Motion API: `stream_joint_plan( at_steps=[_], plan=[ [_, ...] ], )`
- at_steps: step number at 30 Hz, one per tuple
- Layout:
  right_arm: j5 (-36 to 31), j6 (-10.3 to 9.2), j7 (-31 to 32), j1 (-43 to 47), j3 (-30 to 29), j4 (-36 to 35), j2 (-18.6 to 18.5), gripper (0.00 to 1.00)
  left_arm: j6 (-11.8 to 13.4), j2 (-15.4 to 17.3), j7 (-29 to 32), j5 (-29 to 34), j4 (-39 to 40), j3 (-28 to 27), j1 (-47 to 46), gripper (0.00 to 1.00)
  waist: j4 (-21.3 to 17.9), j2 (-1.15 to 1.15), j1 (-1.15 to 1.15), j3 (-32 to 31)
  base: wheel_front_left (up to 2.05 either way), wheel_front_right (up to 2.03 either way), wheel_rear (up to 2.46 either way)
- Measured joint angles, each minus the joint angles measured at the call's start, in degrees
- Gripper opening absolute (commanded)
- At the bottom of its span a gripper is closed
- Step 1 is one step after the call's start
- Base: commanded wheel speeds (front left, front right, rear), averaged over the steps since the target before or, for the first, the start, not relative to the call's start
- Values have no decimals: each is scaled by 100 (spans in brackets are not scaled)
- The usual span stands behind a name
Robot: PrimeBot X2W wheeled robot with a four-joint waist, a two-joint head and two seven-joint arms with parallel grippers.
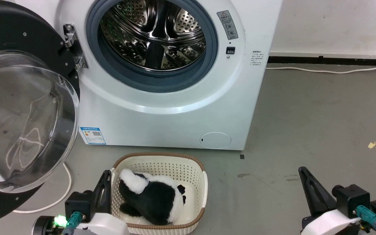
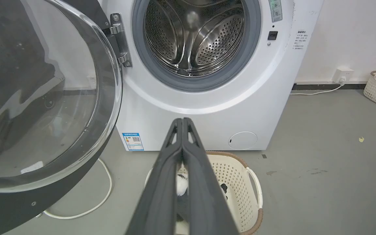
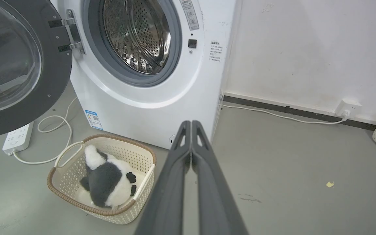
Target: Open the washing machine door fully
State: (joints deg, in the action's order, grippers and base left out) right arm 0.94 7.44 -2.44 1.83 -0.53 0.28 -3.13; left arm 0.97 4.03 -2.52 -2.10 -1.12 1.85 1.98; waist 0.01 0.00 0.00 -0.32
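**Both grippers pressed shut and empty; door stands wide open**

The left gripper (image 2: 182, 121) has its two long dark fingers pressed together on nothing, low over the left side of a cream perforated plastic basket (image 1: 162, 155) with a brown woven rim. Whether it touches the basket cannot be told. The right gripper (image 3: 191, 123), likewise pressed together and empty, hangs over bare grey concrete floor (image 1: 305, 114), well to the basket's right.

The basket stands on the floor just before the white washing machine (image 1: 162, 124) and holds a black-and-white plush panda (image 1: 152, 195). The large round black-rimmed washing machine door (image 1: 21, 107), with its bulging clear glass bowl, is swung out on its metal hinge (image 1: 73, 45) to the left of the perforated steel drum (image 1: 155, 32).

A white cable (image 1: 321, 70) runs along the foot of the white wall (image 1: 331, 26). A white power strip (image 3: 17, 138) lies on the floor under the door.

The head view's left edge cuts the door off. Reflections cloud its glass, and the machine's labels are too small to read.
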Motion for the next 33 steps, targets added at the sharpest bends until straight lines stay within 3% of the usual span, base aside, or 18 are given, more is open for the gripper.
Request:
stream_joint_plan(
  at_steps=[33],
  plan=[
    [-51, 0, 241, -113, 56, -7, 1, 0, -73, -116, 250, 159, 88, -186, -109, 0, -1, 0, 0, 32, 0, 0, 0]
  ],
)
